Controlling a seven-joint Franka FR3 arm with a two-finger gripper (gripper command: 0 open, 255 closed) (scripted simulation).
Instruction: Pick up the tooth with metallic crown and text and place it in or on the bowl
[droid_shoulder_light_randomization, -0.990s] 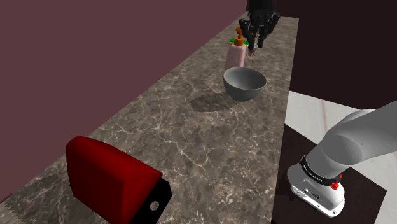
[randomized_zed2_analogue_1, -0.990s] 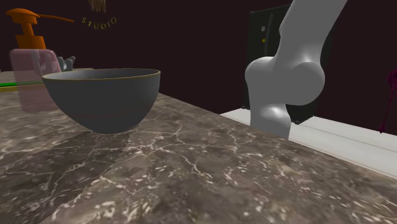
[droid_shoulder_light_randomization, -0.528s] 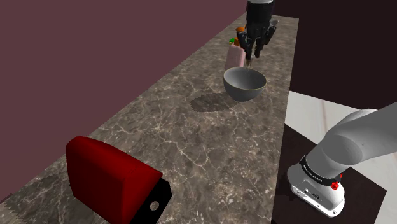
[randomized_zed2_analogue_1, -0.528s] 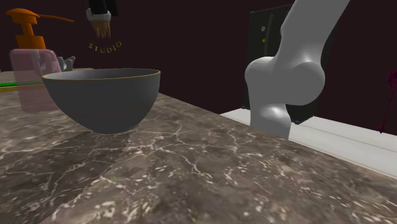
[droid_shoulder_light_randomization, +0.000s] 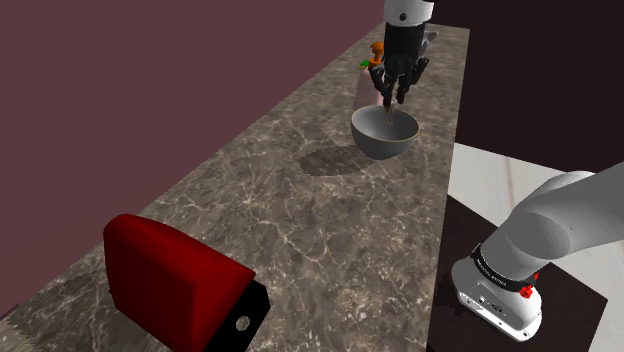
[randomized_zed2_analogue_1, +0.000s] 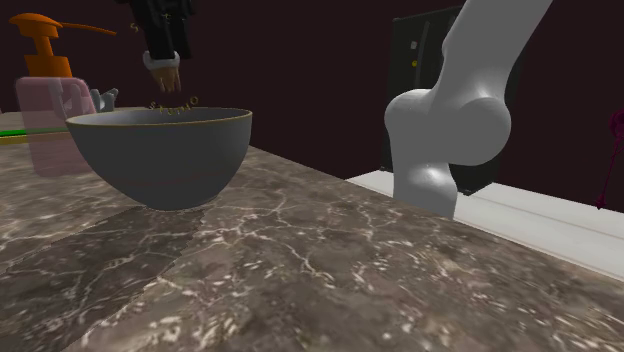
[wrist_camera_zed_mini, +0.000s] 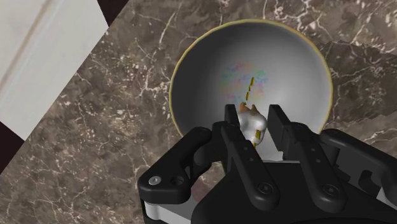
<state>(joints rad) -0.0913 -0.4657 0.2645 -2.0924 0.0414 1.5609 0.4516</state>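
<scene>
- We see one dark, white-veined marble tabletop (droid_shoulder_light_randomization: 290, 220), and the bowl stands on it near its far end in the shoulder view.
- One white arm (droid_shoulder_light_randomization: 570, 215) rises from the stand and reaches out to above the bowl.
- One red block on a black base (droid_shoulder_light_randomization: 165, 275) sits on the tabletop, well apart from the bowl, towards the shoulder view's lower left.
- One grey bowl (droid_shoulder_light_randomization: 375, 145) with a thin gold rim stands upright, and in the wrist view we look straight down into its hollow.
- One pink soap bottle with an orange pump (randomized_zed2_analogue_1: 50, 105) stands just beside the bowl, on its far side from the red block.
- One black hand (wrist_camera_zed_mini: 253, 111) hangs directly over the bowl, pointing down, with its two fingers clamped on the tooth.
- One tooth (wrist_camera_zed_mini: 250, 121), whitish with an orange patch, is gripped between the fingers above the middle of the bowl. A string of gold letters dangles from it, and in the second exterior view we see those letters level with the bowl's rim. We cannot tell whether they touch the bowl.
</scene>
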